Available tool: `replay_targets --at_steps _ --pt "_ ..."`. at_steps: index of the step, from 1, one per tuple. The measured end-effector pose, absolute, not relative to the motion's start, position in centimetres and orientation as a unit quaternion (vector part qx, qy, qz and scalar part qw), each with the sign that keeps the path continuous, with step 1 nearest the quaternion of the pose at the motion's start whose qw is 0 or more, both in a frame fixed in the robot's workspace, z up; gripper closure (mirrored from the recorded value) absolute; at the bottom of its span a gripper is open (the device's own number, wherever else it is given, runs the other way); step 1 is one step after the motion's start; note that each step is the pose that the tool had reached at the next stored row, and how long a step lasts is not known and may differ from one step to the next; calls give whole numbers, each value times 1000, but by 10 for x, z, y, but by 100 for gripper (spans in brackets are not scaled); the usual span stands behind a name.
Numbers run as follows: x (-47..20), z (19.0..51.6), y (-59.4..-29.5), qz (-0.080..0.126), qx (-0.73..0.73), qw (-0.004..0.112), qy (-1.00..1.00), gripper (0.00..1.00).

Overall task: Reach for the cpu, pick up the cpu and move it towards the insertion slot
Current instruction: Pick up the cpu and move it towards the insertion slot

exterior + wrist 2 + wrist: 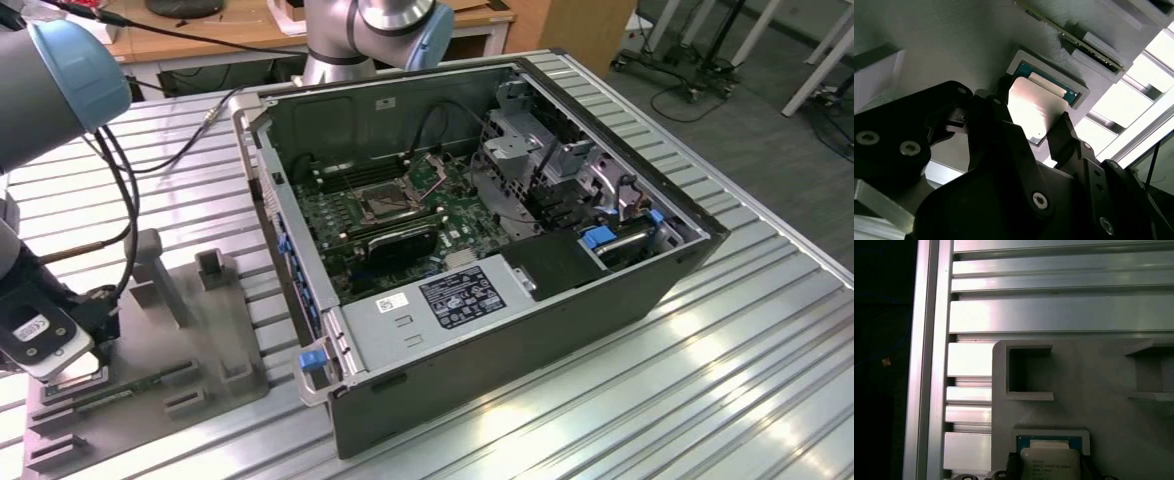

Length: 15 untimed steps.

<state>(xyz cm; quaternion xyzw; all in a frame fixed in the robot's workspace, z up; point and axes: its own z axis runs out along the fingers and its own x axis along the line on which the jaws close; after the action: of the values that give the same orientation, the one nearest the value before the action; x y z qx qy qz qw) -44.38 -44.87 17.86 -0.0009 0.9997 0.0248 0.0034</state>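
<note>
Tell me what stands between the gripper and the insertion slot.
In the exterior view, between the gripper and the insertion slot stand the upright posts of the grey fixture plate and the side wall of the open computer case.

Robotics lab — aluminium bench (747, 370), open computer case (561, 340)

1. My pincer (67, 375) hangs low over the near end of the fixture plate (200, 330), at the exterior view's far left.
2. That plate lies on the slatted table (721, 370), just beside the computer case (534, 340), on the exterior view's left of it.
3. The cpu (1036, 107) lies in a framed recess of the plate, right under my pincer.
4. The insertion slot (387, 203) sits on the motherboard (454, 235) inside the case, well apart from the cpu.
5. Upright posts (151, 275) stand on the plate, between my pincer and the case.
</note>
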Motion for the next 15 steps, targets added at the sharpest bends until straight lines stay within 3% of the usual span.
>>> replay_targets --at_steps 1,15 --pt "-444 179 -449 25 -1 3 1000 46" --pt "-444 183 -449 25 -1 3 1000 46"
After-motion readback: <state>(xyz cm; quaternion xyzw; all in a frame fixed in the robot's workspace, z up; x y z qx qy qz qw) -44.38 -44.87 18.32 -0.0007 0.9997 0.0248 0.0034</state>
